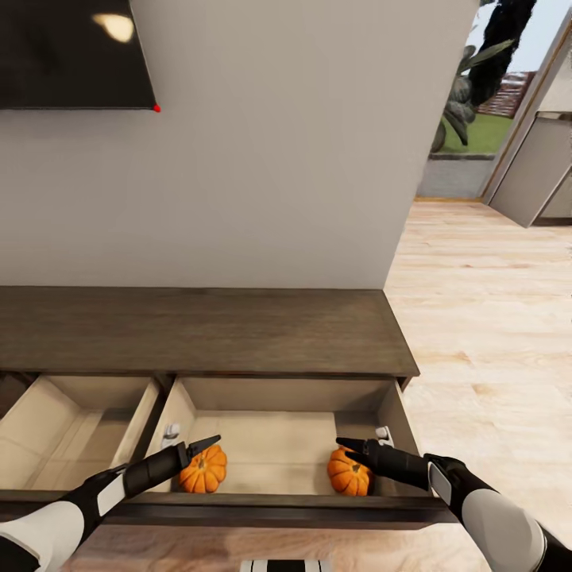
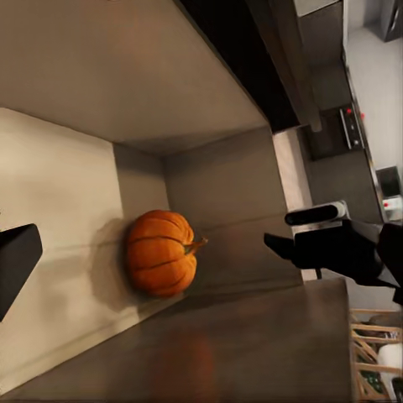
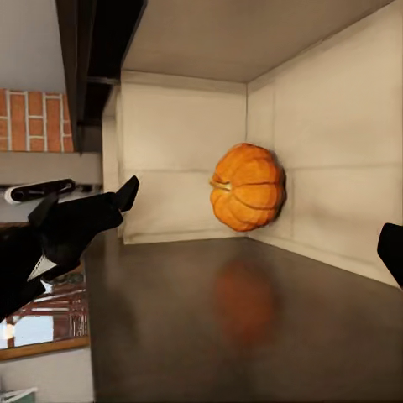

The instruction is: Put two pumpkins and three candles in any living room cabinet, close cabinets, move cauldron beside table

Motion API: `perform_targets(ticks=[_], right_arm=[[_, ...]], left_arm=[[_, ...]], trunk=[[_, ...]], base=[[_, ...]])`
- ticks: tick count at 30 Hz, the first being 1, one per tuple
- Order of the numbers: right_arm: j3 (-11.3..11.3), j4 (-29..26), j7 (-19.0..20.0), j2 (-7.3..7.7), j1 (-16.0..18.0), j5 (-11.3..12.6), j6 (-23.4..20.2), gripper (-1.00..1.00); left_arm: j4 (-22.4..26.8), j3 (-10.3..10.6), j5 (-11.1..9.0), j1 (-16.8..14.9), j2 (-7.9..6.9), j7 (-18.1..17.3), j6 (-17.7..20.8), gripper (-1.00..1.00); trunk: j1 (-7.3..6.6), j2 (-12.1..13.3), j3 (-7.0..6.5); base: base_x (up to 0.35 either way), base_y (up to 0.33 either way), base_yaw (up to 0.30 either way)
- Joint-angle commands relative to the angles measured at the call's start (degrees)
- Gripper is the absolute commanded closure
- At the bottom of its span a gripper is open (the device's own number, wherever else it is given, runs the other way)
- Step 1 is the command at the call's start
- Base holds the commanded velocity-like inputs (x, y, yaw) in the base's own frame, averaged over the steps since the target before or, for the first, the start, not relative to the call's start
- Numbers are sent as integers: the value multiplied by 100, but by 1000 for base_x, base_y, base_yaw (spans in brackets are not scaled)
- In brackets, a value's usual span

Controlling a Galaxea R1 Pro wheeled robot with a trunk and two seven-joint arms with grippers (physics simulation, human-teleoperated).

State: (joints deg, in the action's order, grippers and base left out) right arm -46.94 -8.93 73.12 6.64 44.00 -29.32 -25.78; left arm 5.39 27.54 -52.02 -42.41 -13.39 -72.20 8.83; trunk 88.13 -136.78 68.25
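Two small orange ribbed pumpkins, one (image 1: 202, 470) left, one (image 1: 349, 473) right, lie in the dark-brown wooden cabinet's open pale-beige drawer (image 1: 278, 445); both grippers, left (image 1: 200, 447) and right (image 1: 355, 447), hover with fingers apart, holding nothing. Lift both straight clear before pushing the front shut; candles remain.

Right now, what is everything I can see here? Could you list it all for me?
pumpkins: two, orange, both in the open right-hand drawer near its front, one at its left, one at its right
cabinet: one, dark brown, long and low against the wall, two drawers pulled open with pale insides
screen: one, black, on the wall above the cabinet
wall: white, behind the cabinet
floor: light wood, to the right
plant: green, outside the far opening
left gripper: black, open, above the left pumpkin
right gripper: black, open, above the right pumpkin
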Motion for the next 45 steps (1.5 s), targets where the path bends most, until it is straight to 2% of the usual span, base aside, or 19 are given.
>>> perform_targets(ticks=[1, 3, 7, 10, 13, 16, 19, 21, 23, 24, 26, 28, 32, 45], right_arm=[[0, -2, 4, 2, -1, 3, -55, -100], [0, -3, 8, 4, -1, 5, -99, -100], [0, -4, 5, 4, -1, 5, -110, -100], [-3, -4, 1, 4, -2, 6, -111, -100], [-3, -4, 0, -5, -2, 7, -111, -100], [0, -9, -7, -19, 1, 5, -99, -100], [0, -61, -8, -22, 9, 5, -96, -100], [3, -132, -9, -26, 11, 5, -100, -100], [7, -172, -4, -25, 11, 5, -103, -100], [8, -192, 0, -23, 12, 5, -107, -100], [9, -208, 8, -23, 12, 2, -103, -100], [9, -220, 59, -22, 12, -2, -102, -100], [35, -223, 600, -15, 12, -34, -116, -100], [47, -216, 724, -22, 12, -47, -121, -100]], left_arm=[[-8, 46, -8, 4, -16, -23, 3, -100], [-9, 37, -30, 4, -90, -160, 2, -100], [-11, 37, -24, 4, -138, -473, 19, -100], [-12, 43, -1, 4, -122, -492, 58, -100], [1, 53, 16, -13, -88, -463, 76, -100], [17, 58, 24, -57, -36, -164, 84, -100], [256, 58, 25, -78, -40, -59, 106, -100], [450, 59, 25, -88, -58, -38, 338, -100], [546, 59, 25, -90, -79, -20, 880, -100], [648, 59, 25, -91, -138, -26, 1073, -100], [862, 68, 31, -86, -206, -30, 1179, -100], [949, 96, 34, -84, -208, -31, 1209, -100], [971, 118, 34, -79, -204, -39, 1217, -100], [973, 129, 34, -75, -188, -51, 1217, -100]], trunk=[[1, 0, 1], [1, 0, 1], [1, 0, 1], [-43, 81, -35], [-109, 201, -89], [-175, 321, -143], [-241, 442, -197], [-285, 522, -232], [-329, 602, -268], [-350, 642, -286], [-394, 722, -322], [-438, 803, -358], [-526, 963, -430], [-812, 1484, -663]], base=[[-34, 0, 0], [-12, 0, 0], [-2, 0, 0], [0, 0, 0], [0, 0, 0], [0, 0, 0], [0, 0, 0], [0, 0, 0], [0, 0, 0], [0, 0, 0], [0, 0, 0], [0, 0, 0], [-74, 0, 0], [-307, 62, 0]])
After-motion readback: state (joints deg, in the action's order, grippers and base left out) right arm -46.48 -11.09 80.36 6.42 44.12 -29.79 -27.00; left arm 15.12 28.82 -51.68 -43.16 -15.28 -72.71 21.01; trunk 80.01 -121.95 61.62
